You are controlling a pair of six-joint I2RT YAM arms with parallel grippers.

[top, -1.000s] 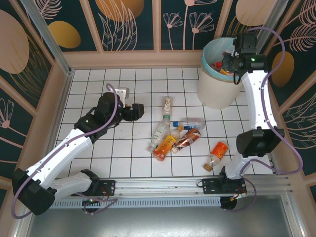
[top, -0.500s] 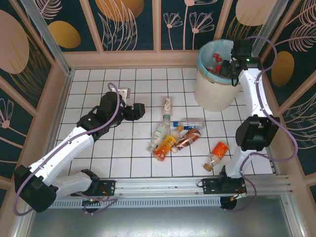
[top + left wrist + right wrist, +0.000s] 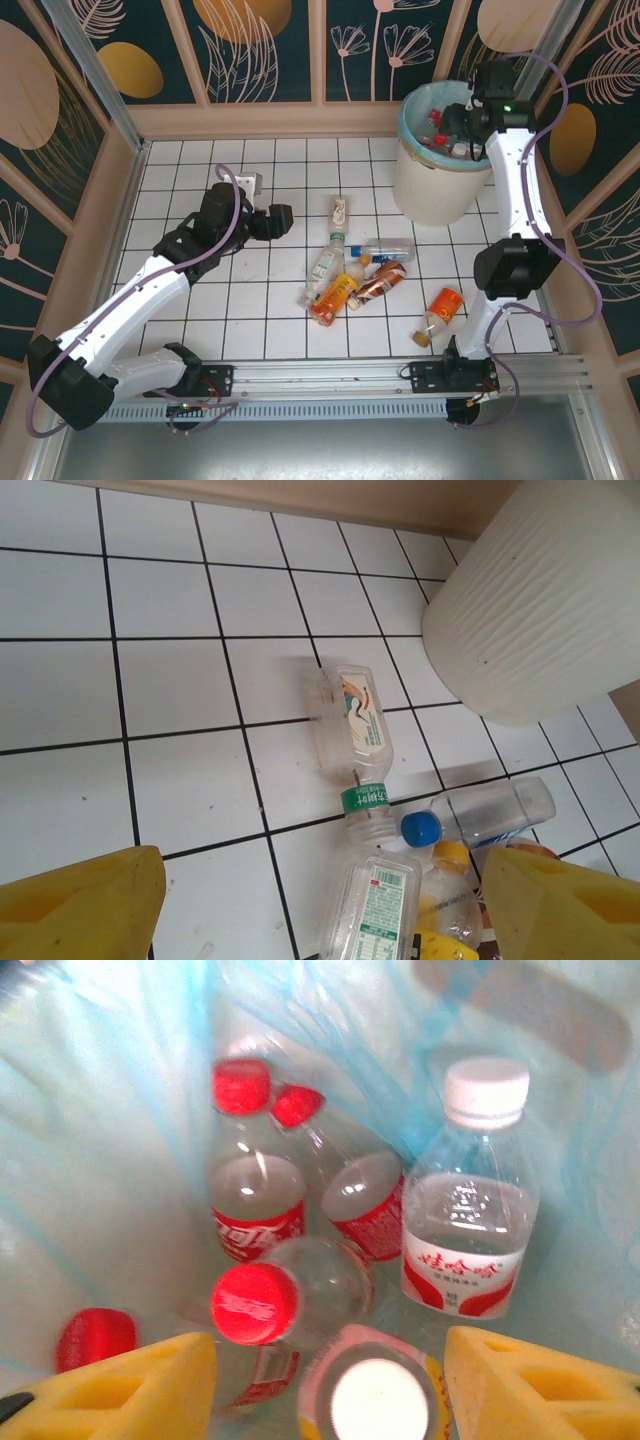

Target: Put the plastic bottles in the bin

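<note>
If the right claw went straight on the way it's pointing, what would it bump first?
Probably the pink-rimmed, white-topped bottle just ahead of the right claw, inside the bin; depth is unclear.

Left wrist view crops the bin [image 3: 540, 600] (its rim cut off) and the lowermost bottle [image 3: 380, 910].

Bin [image 3: 430, 195] in far right corner of tabletop [image 3: 190, 170]. Several bottles in bin [image 3: 255, 1210], leaning on one another. Right gripper [image 3: 462, 125] above bin opening. Bottle cluster [image 3: 352, 272] mid-tabletop, left of bin and nearer arm bases. Single bottle [image 3: 341, 211] just behind cluster. Another bottle [image 3: 441, 307] apart, right of cluster, in front of bin. Left gripper [image 3: 283, 220] left of single bottle.
</note>
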